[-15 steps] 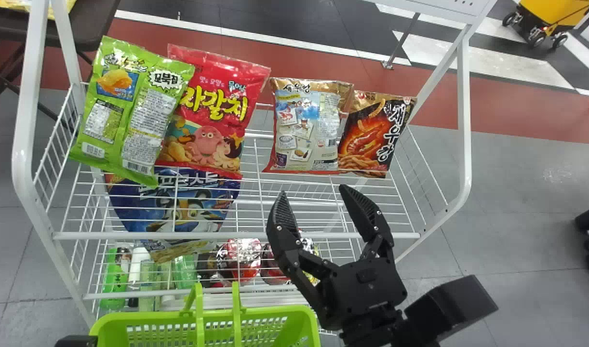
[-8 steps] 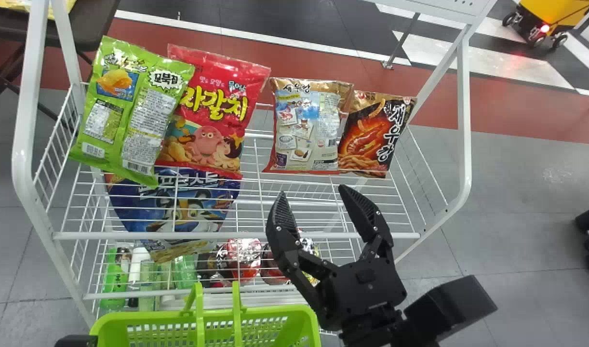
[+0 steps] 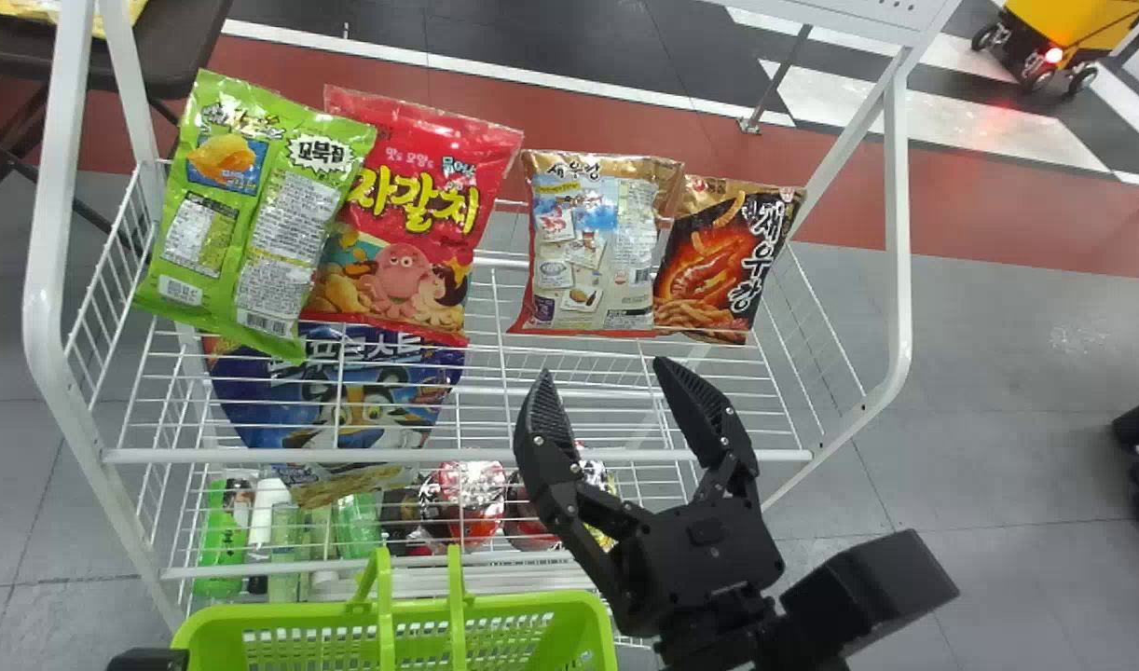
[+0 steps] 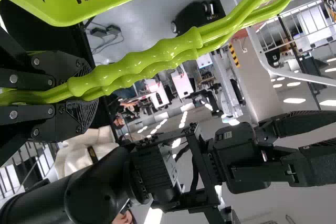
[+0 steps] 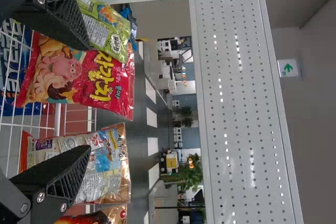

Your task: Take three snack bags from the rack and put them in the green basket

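Note:
My right gripper (image 3: 602,373) stands open in the head view, in front of the rack and below the beige snack bag (image 3: 593,247) and the dark orange bag (image 3: 726,261). Left of those, the green bag (image 3: 243,210) overlaps the red bag (image 3: 406,214). In the right wrist view, the open right gripper (image 5: 89,98) has the red bag (image 5: 79,74) and the beige bag (image 5: 107,156) beyond its fingers. The green basket (image 3: 495,606) is at the bottom of the head view. In the left wrist view, my left gripper (image 4: 79,95) is shut on the basket's handles (image 4: 152,61).
The rack's white front rail (image 3: 458,456) runs between the right gripper and the bags' shelf. A blue bag (image 3: 346,401) shows through the wires, lower down, above bottles and red packages (image 3: 467,503). A perforated panel (image 5: 241,103) tops the rack.
The bags hold their places and the right gripper stays open in nearly the same spot. The green basket has hardly moved.

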Controlling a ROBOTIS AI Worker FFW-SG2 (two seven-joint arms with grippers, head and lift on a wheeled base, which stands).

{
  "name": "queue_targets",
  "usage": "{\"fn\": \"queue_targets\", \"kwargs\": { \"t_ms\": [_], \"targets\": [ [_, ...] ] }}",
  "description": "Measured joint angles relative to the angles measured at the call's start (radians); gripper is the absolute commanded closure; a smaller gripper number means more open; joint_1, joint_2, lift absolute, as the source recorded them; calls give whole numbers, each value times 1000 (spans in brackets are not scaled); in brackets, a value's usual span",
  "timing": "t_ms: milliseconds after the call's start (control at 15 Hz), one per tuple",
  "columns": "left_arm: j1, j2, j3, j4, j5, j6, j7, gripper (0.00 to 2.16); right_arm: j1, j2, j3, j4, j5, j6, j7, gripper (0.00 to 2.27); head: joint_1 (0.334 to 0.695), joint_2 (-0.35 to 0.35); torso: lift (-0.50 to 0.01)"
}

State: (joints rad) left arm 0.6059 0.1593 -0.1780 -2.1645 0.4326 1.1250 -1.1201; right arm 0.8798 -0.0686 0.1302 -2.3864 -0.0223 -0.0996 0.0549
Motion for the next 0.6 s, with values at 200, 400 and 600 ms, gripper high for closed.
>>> {"fn": "queue_targets", "kwargs": {
  "t_ms": [200,400,600],
  "targets": [
    [0,0,-1,2,0,19,9,1274,-66,1,-7,47,-39,17,61,147,695,-350,-7],
    [-3,4,0,-1,0,47,10,1274,-174,2,-7,99,-74,70,90,147,695,-350,-7],
    [0,6,1,-5,2,64,9,1274,-340,2,-2,133,-114,315,127,157,695,-350,-7]
  ]
}}
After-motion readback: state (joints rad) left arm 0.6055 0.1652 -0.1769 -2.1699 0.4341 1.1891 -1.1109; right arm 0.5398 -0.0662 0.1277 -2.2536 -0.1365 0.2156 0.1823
